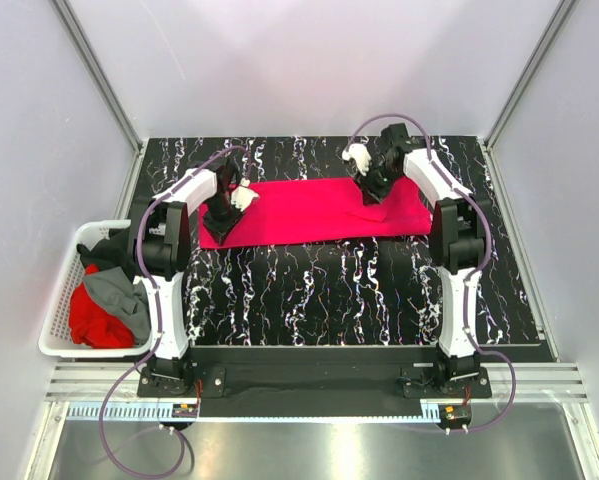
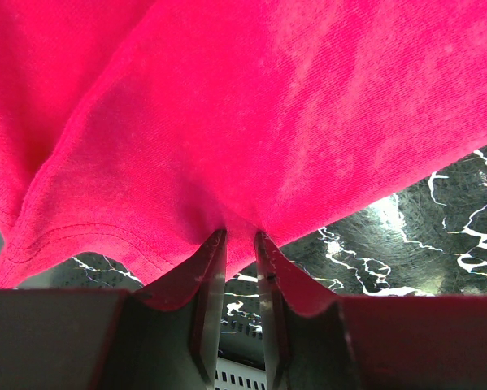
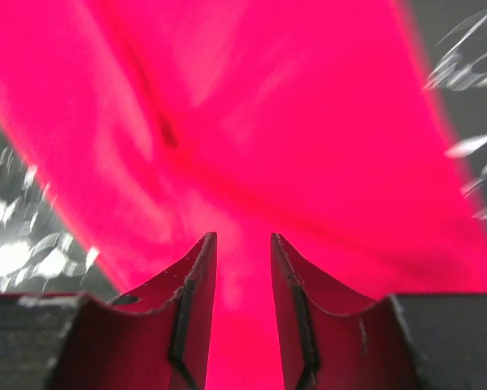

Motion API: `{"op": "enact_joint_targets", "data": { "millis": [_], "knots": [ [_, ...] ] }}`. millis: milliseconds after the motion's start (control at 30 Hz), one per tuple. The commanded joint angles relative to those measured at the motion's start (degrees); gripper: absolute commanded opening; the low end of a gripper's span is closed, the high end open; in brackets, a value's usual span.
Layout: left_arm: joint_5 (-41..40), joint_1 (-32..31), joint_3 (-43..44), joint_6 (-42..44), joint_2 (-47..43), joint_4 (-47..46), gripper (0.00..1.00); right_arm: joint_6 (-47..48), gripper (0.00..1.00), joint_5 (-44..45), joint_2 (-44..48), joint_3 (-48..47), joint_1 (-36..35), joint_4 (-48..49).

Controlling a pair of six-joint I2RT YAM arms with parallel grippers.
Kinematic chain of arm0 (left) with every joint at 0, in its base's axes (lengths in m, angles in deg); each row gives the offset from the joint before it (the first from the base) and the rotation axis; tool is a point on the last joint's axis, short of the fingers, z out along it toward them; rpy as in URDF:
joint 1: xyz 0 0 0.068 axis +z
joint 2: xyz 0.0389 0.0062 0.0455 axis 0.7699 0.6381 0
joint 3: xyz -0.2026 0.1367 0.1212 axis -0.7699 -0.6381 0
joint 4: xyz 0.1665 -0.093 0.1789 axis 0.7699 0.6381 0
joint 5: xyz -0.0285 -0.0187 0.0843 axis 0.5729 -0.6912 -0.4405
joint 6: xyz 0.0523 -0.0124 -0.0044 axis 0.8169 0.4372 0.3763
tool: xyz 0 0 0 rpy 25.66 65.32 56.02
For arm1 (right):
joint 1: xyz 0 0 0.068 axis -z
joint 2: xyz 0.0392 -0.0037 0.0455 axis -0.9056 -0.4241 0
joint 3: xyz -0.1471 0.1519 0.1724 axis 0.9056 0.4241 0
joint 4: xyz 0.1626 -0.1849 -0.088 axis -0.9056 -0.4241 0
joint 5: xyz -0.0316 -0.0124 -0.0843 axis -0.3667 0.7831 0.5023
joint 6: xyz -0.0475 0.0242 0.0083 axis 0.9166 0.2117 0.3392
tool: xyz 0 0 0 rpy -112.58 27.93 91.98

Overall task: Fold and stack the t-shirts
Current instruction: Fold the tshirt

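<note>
A crimson-pink t-shirt (image 1: 309,210) lies folded into a long strip across the back of the black marbled table (image 1: 329,290). My left gripper (image 1: 222,215) stands at the strip's left end. In the left wrist view its tips (image 2: 239,236) stand apart at a fold of the pink cloth (image 2: 267,106), which is raised off the table. My right gripper (image 1: 372,195) is over the right part of the strip. Its jaws (image 3: 241,237) stand apart, and nothing is clamped between them, with the pink cloth (image 3: 292,122) just beyond. More t-shirts, red (image 1: 94,320), grey (image 1: 124,295) and black (image 1: 104,250), are piled in the basket.
A white lattice basket (image 1: 54,320) sits off the table's left edge beside the left arm's base. Pale walls close in the table at the back and on both sides. The arm bases stand at the near edge.
</note>
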Motion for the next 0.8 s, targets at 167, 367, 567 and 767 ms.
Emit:
{"op": "enact_joint_targets", "data": {
  "millis": [167, 367, 567, 767],
  "knots": [
    [0.36, 0.07, 1.59, -0.29, 0.79, -0.27, 0.27, 7.40, 0.36, 3.82, 15.64, 17.16, 0.21, -1.07],
    [0.36, 0.07, 1.94, -0.38, 0.88, -0.27, 0.27, 5.03, 0.36, 4.00, 15.29, 18.05, 0.21, 0.07],
    [0.09, 0.07, 1.24, -0.38, 0.36, -0.18, 0.28, 4.76, 0.35, 5.05, 12.57, 16.99, 0.30, 0.51],
    [0.09, 0.07, 0.88, -0.38, 0.18, -0.27, 0.28, 5.20, 0.35, 5.58, 11.07, 16.81, 0.65, 0.51]
  ]
}}
